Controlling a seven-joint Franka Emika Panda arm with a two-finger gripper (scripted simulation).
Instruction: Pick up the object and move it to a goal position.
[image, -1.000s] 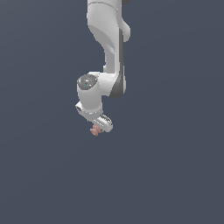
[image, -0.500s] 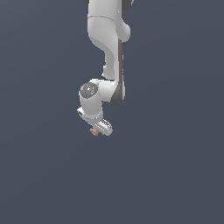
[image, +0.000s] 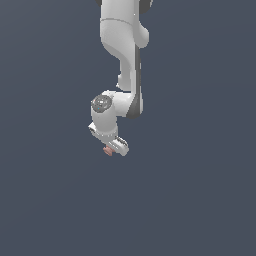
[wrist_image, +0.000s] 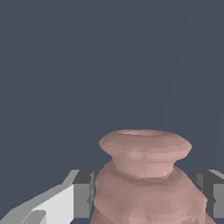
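Observation:
The object (wrist_image: 146, 179) is a pinkish-brown lumpy piece with a flared rim and rounded lobes. In the wrist view it fills the space between my two fingers (wrist_image: 83, 194), which press on both its sides. In the exterior view it shows only as a small pink blob (image: 107, 151) peeking out under the white gripper (image: 112, 147), whose fingers are mostly hidden by the hand. The gripper is shut on the object.
The white arm (image: 122, 55) comes down from the top of the exterior view. A plain dark grey-blue surface (image: 200, 200) fills the rest of both views.
The gripper has shifted slightly downward over the last second. It has closed on the object.

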